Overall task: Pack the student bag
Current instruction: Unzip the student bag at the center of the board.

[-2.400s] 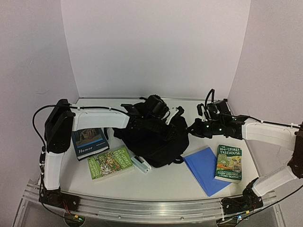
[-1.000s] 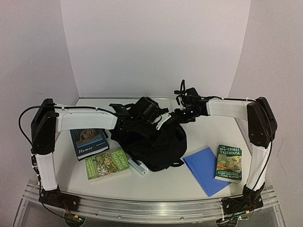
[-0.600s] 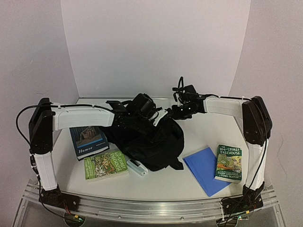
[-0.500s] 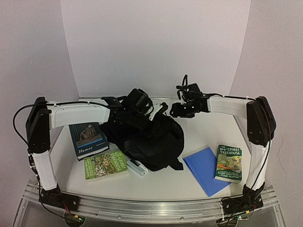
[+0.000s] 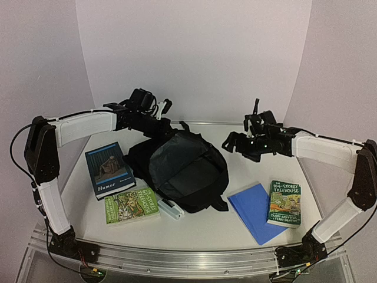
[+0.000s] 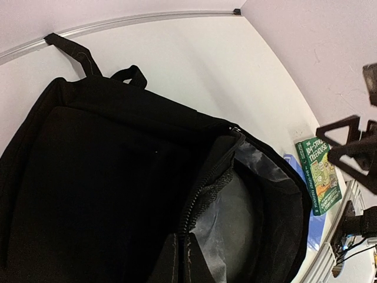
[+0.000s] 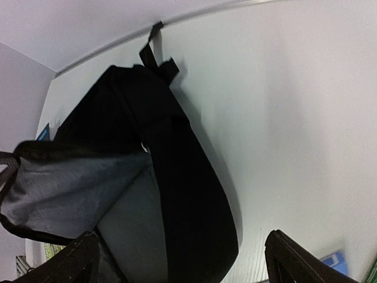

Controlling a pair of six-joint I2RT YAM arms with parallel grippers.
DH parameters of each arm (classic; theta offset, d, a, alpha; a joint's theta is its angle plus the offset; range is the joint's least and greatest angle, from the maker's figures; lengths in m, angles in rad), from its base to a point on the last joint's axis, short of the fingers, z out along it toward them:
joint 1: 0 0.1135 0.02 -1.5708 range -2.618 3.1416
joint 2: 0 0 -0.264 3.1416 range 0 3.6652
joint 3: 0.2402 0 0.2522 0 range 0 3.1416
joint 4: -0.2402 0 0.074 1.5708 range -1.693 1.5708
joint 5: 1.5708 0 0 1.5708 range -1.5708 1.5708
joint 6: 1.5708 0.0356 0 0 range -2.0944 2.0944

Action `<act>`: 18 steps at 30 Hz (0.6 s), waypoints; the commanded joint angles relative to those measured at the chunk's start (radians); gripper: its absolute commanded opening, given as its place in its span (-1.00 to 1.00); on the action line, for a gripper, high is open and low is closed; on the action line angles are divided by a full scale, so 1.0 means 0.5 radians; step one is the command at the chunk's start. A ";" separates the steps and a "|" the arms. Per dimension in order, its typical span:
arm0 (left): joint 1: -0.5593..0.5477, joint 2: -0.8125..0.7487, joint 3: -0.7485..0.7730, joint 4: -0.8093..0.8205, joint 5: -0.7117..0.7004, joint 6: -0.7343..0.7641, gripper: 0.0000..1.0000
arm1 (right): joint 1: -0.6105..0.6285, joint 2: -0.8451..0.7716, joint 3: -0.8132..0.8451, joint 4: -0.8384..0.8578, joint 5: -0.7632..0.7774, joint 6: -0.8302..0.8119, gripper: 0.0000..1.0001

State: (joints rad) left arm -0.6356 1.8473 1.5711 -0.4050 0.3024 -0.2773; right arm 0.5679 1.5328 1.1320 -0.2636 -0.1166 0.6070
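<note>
The student bag (image 5: 194, 188), a black backpack, lies mid-table with its mouth spread and grey lining (image 5: 177, 168) showing. My left gripper (image 5: 164, 121) is at the bag's far left rim, raised above the table. In the left wrist view the left gripper (image 6: 179, 259) is shut on the zip edge of the bag (image 6: 106, 165), beside the grey lining (image 6: 235, 212). My right gripper (image 5: 228, 143) hangs open just right of the bag, apart from it. In the right wrist view its fingers (image 7: 82, 259) stand wide, with the bag (image 7: 182, 177) below and nothing held.
A dark blue book (image 5: 109, 170) and a green book (image 5: 132, 204) lie left of the bag. A small white object (image 5: 172, 208) lies at the bag's front edge. To the right are a blue book (image 5: 254, 209) and a green Treehouse book (image 5: 285, 203).
My right gripper opened, let go of the bag's rim and drew back to the right. My left gripper lifted the zip edge up and back-left, spreading the bag's mouth.
</note>
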 commanded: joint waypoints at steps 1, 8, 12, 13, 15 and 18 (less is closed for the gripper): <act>0.004 0.018 0.086 0.081 0.050 -0.024 -1.00 | 0.168 -0.102 -0.154 -0.038 0.054 0.332 0.92; 0.018 0.014 0.079 0.120 0.070 -0.026 -1.00 | 0.312 0.005 -0.185 -0.001 0.181 0.445 0.46; 0.057 0.008 0.103 0.112 0.060 -0.033 -1.00 | 0.319 0.125 -0.182 0.006 0.231 0.456 -0.29; 0.082 0.004 0.111 0.099 0.046 -0.034 -1.00 | 0.320 0.133 -0.181 0.006 0.272 0.456 -0.47; 0.148 -0.019 0.124 0.071 0.017 -0.048 -1.00 | 0.318 0.112 -0.178 -0.002 0.359 0.442 -0.73; 0.292 -0.068 0.109 0.077 0.040 -0.101 -0.99 | 0.273 0.073 -0.184 -0.036 0.442 0.395 -0.95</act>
State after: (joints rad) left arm -0.5851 1.8534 1.5763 -0.3866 0.3395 -0.2936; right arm 0.7246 1.5913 1.0355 -0.2779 0.0027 0.8186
